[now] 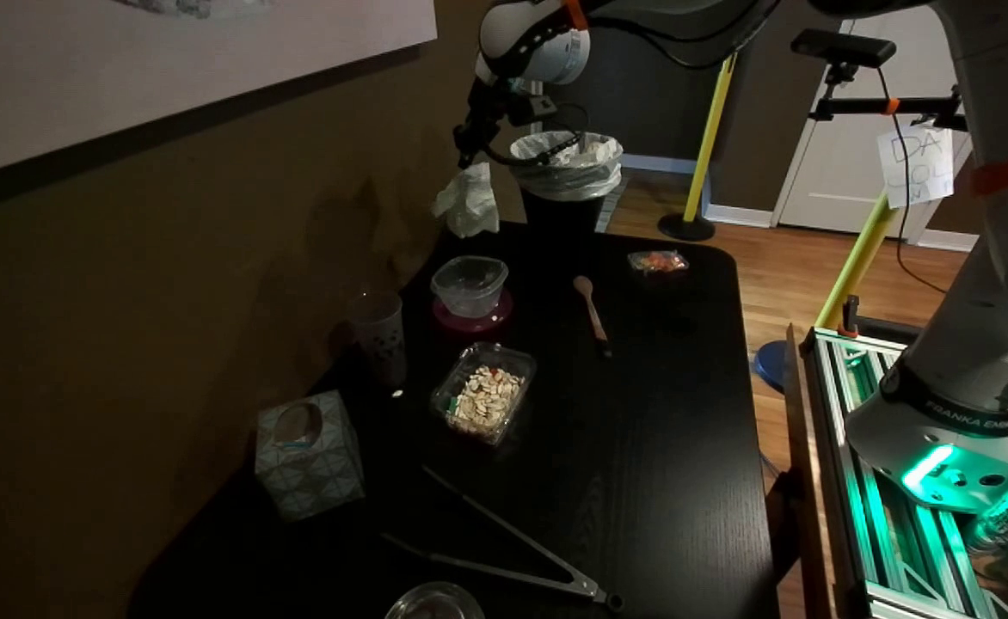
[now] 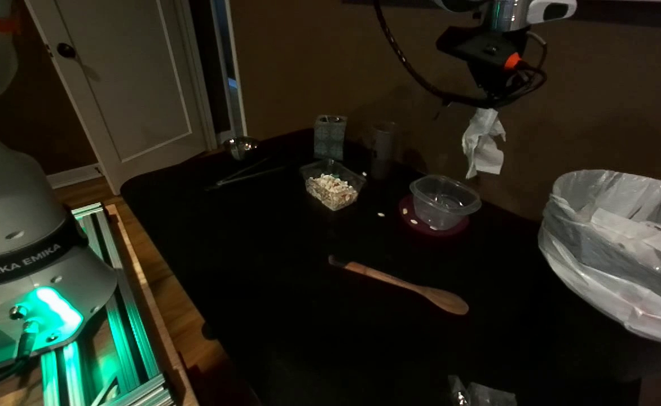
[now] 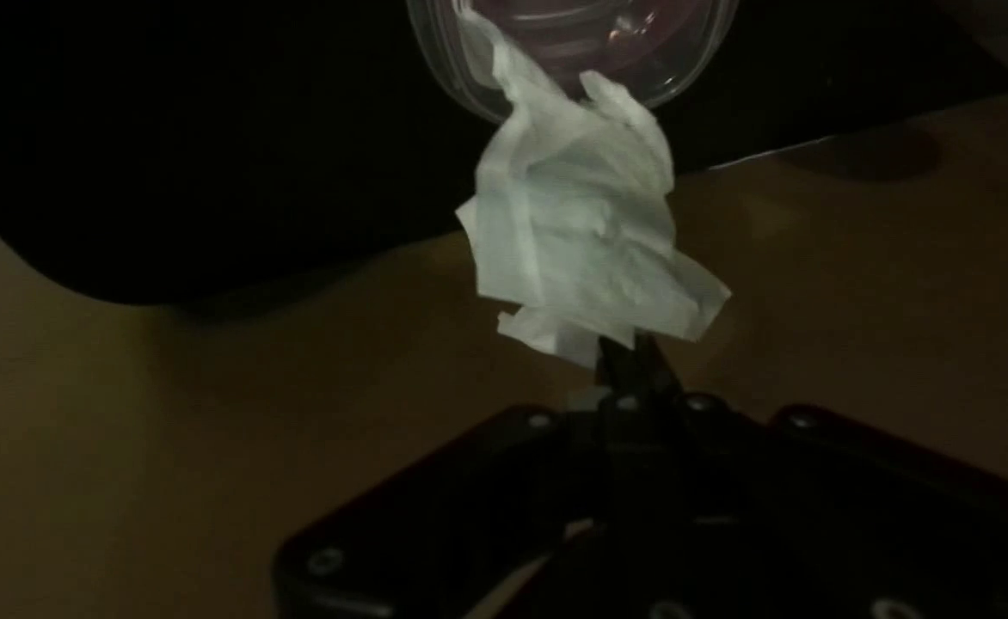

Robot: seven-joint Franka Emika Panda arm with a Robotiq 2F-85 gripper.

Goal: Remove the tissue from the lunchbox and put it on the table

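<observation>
The matte brown wall (image 1: 126, 275) was dimly lit. A white panelled door (image 2: 127, 84) bordered the orange-brown wooden floor (image 1: 783, 275).

A patterned box (image 1: 315, 464) and cup (image 1: 384, 344) stand near a tub (image 1: 474, 361) of flakes (image 1: 487, 402); tongs (image 1: 584, 586) lie spread, a spoon (image 2: 404, 284) well apart

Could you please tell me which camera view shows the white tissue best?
The wrist view: there the tissue looks largest, with its creases and uneven edges visible and the hand gripping one end. Both exterior views show it smaller and in less detail, hanging below the hand.
</observation>
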